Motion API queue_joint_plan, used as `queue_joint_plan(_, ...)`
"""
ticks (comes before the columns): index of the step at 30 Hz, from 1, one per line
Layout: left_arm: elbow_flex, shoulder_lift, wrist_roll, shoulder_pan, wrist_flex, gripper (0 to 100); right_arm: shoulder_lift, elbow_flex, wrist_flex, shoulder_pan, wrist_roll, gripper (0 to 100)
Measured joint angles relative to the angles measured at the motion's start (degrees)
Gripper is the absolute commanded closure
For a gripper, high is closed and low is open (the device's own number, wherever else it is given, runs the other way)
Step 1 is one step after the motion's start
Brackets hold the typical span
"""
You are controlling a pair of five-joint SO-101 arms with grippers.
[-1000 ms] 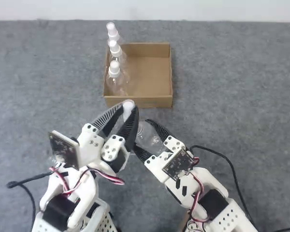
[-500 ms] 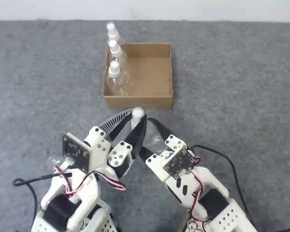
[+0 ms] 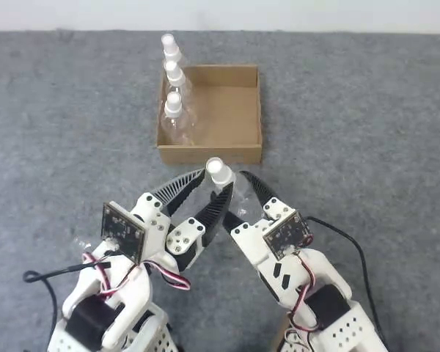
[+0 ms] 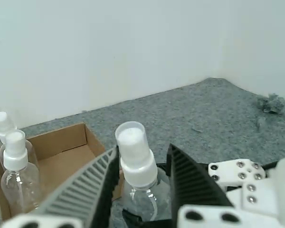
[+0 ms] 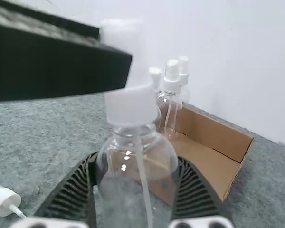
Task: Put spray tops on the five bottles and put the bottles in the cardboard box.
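Observation:
A clear bottle (image 3: 232, 204) stands upright just in front of the cardboard box (image 3: 242, 154), with my right gripper (image 3: 231, 202) shut on its body. In the right wrist view the bottle (image 5: 135, 161) sits between that gripper's ribbed fingers (image 5: 197, 190). A white spray top (image 3: 219, 171) sits on the bottle's neck, its tube hanging down inside. My left gripper (image 3: 215, 183) is opening around this spray top (image 4: 133, 154), one finger on each side of its collar. Three capped bottles (image 3: 174, 110) stand along the box's left wall.
A loose spray top (image 5: 2, 199) lies on the grey carpet beside the right gripper. The box's right half (image 3: 231, 110) has free floor. Both arm bases and their cables (image 3: 337, 235) crowd the near edge. A white wall bounds the far side.
My left gripper carried the spray top to the right and brought it over the bottle's neck. The right gripper shifted the bottle slightly forward and more upright.

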Motion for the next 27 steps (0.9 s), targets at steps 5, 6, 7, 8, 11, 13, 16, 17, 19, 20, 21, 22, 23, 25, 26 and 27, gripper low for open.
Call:
queue_joint_plan(5, -1.05, 0.0, 0.0, -2.73, 2.46, 85, 0.0, 0.0, 0.0, 0.0, 0.0, 99.1)
queue_joint_plan(6, -1.85, 0.0, 0.0, -3.08, 3.08, 85, 0.0, 0.0, 0.0, 0.0, 0.0, 99.1)
queue_joint_plan(7, -2.46, 0.0, 0.0, -3.52, 3.52, 85, 0.0, 0.0, 0.0, 0.0, 0.0, 99.1)
queue_joint_plan(8, -2.9, 0.0, 0.0, -3.69, 3.78, 85, 0.0, 0.0, 0.0, 0.0, 0.0, 99.1)
queue_joint_plan(11, -3.52, 0.0, 0.0, -3.69, 4.04, 82, 0.0, 0.0, 0.0, 0.0, 0.0, 99.1)
queue_joint_plan(13, -3.52, 0.0, 0.0, -4.13, 4.04, 80, 0.0, 0.0, 0.0, 0.0, 0.0, 99.1)
queue_joint_plan(16, -3.69, 0.0, 0.0, -4.04, 4.04, 80, 0.0, 0.0, 0.0, 0.0, 0.0, 99.1)
queue_joint_plan(17, -3.69, 0.0, 0.0, -4.04, 4.04, 80, 0.0, 0.0, 0.0, 0.0, 0.0, 99.1)
queue_joint_plan(19, -4.48, 0.0, 0.0, -5.01, 4.04, 80, 0.0, 0.0, 0.0, 0.0, 0.0, 99.1)
queue_joint_plan(20, -5.01, 0.0, -0.09, -6.15, 4.04, 80, 0.0, 0.0, 0.0, 0.0, 0.0, 99.1)
queue_joint_plan(21, -5.63, 0.0, -0.09, -7.47, 4.04, 80, 0.0, 0.0, 0.0, 0.0, 0.0, 99.1)
queue_joint_plan(22, -6.15, 0.0, -0.09, -8.88, 4.04, 81, 0.0, 0.0, 0.0, 0.0, 0.0, 99.1)
queue_joint_plan(23, -6.51, 0.0, -0.09, -10.46, 4.04, 82, 0.0, 0.0, 0.0, 0.0, 0.0, 99.1)
queue_joint_plan(25, -6.68, 0.0, -0.09, -12.75, 4.04, 85, 0.0, 0.0, 0.0, 0.0, 0.0, 99.1)
queue_joint_plan(26, -6.68, 0.0, -0.09, -13.45, 4.04, 85, 0.0, 0.0, 0.0, 0.0, 0.0, 99.1)
queue_joint_plan(27, -6.68, 0.0, -0.09, -14.51, 4.04, 86, 0.0, 0.0, 0.0, 0.0, 0.0, 99.1)
